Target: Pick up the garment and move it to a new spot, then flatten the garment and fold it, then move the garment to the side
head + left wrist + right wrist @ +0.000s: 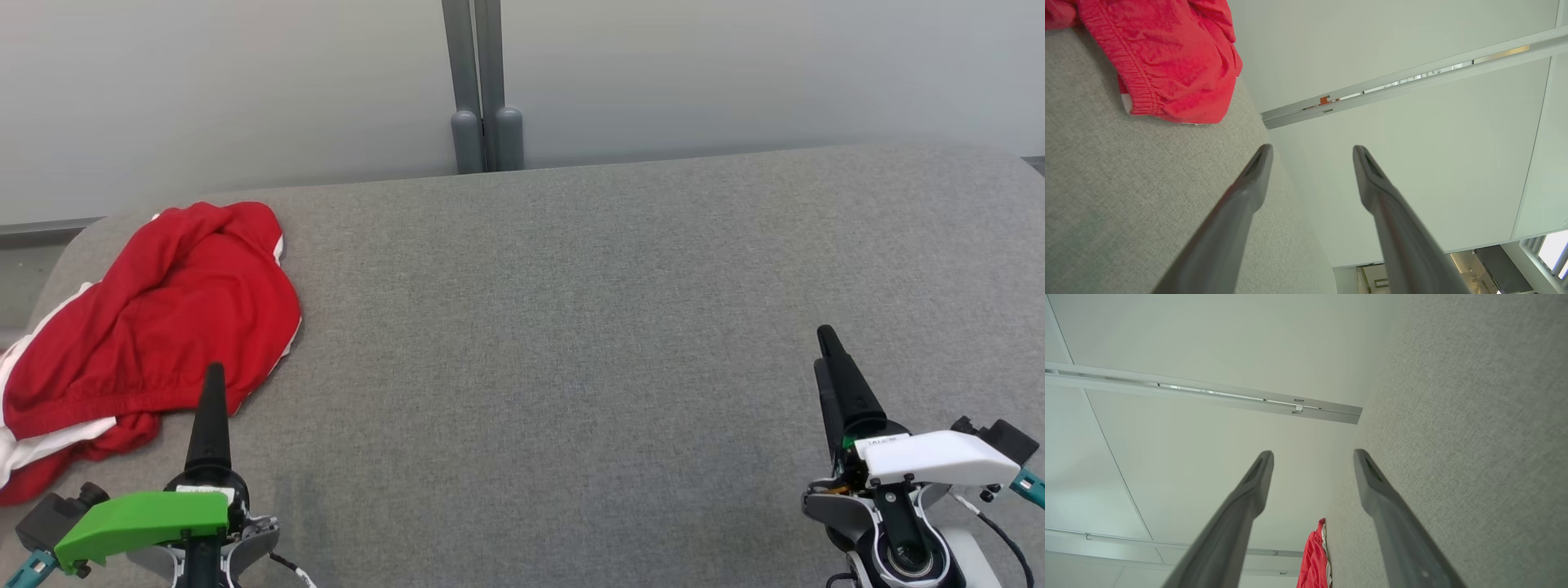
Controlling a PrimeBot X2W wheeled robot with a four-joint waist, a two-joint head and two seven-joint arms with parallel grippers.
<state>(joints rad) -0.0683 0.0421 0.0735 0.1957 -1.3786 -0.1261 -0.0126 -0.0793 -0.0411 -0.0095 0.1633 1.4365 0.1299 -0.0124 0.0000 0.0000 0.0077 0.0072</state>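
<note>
Red shorts (163, 318) crumpled at the left edge of the grey table (571, 327). Left hand (1312, 150) just beside them, right hand (1312, 454) well apart across the table. Both spread wide, holding nothing.

Garment (155, 327): red fabric with white trim and an elasticated band (waist hem, gathered), crumpled in a loose heap, lying at the grey surface's far-left corner.

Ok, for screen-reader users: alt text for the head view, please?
Crumpled red garment with white trim at the left end of a grey fabric surface. Left gripper at lower left, close to it; right gripper at lower right, well away.
</note>
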